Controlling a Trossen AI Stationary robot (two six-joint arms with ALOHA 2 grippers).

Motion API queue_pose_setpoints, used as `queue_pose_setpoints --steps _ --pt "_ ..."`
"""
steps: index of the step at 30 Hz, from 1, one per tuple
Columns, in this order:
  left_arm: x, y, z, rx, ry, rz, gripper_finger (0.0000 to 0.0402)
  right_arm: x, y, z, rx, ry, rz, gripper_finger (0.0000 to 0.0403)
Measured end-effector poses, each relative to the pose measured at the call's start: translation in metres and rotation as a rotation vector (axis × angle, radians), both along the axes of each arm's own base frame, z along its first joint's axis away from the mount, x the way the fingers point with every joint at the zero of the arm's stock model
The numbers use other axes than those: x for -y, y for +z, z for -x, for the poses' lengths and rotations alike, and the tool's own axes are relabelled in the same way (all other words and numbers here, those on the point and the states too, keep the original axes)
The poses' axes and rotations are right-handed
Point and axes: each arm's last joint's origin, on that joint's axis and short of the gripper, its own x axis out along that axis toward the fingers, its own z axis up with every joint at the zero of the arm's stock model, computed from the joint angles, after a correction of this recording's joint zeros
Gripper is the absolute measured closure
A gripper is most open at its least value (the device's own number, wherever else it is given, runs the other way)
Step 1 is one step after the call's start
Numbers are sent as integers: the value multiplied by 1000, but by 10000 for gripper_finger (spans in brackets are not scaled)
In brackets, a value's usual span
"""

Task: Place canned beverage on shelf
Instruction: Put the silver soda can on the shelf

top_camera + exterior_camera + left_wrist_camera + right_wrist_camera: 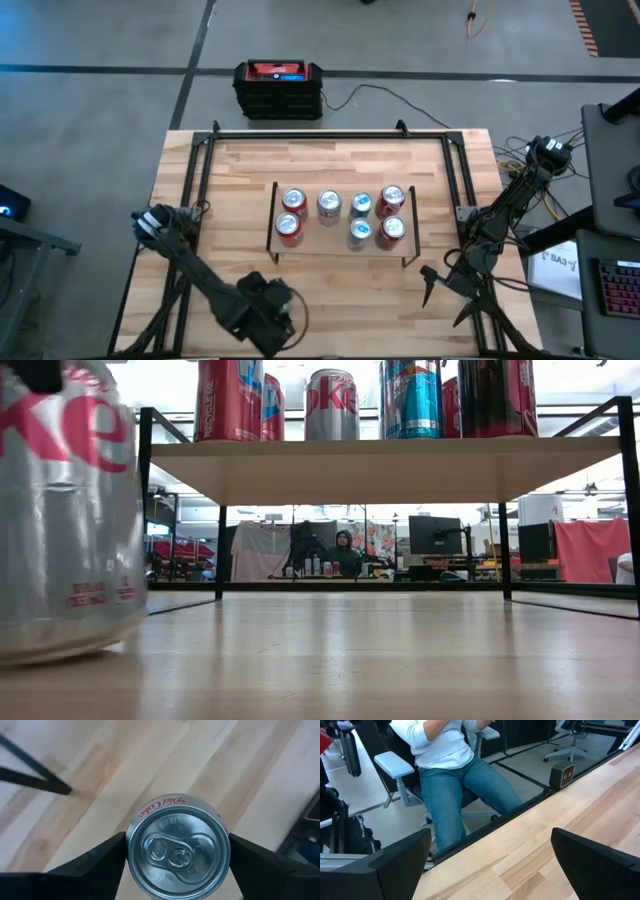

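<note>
The left end effector (176, 851) sits low over the near part of the worktop (240, 190), its two dark fingers (95, 857) set against opposite sides of a silver Diet Coke can (177, 850), pinching it. The can stands upright on the worktop; in the low view its base rests on the wood surface, and it fills the near left of that view (60, 510). In the high view this end effector (262, 312) lies near the front edge, and the can beneath it is hidden by the arm. The shelf (340, 245) stands beyond this end effector and slightly toward the right arm, well apart from the held can. The shelf board (380, 460) is carried on thin black legs, and seven cans stand upright on it in two rows: red cans (291, 226), one silver can (329, 206) and blue-topped cans (360, 205). The right end effector (441, 281) hangs over the worktop beside the shelf's right end, clear of it. Its fingers (395, 862) are spread wide with nothing between them. Beyond that end effector, past the worktop edge, a seated person (455, 775) in jeans and a light top is visible. A black-and-red box (279, 88) rests on the floor behind the worktop.
</note>
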Motion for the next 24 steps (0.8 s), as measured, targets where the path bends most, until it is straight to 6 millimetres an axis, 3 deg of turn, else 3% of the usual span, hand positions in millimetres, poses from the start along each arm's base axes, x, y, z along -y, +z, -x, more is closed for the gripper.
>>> queue_pose_setpoints --steps 6,17,21,24 --pt "-8 11 -26 -50 -36 64 102 0 0 0 -1 0 1 3" --pt "-7 35 -70 -150 -3 -12 102 0 0 0 -1 0 -1 3" --pt "-2 35 -87 -154 -39 -22 102 0 0 0 0 0 -1 3" --pt "-4 24 -92 -142 -61 -23 102 0 0 0 0 0 -1 3"
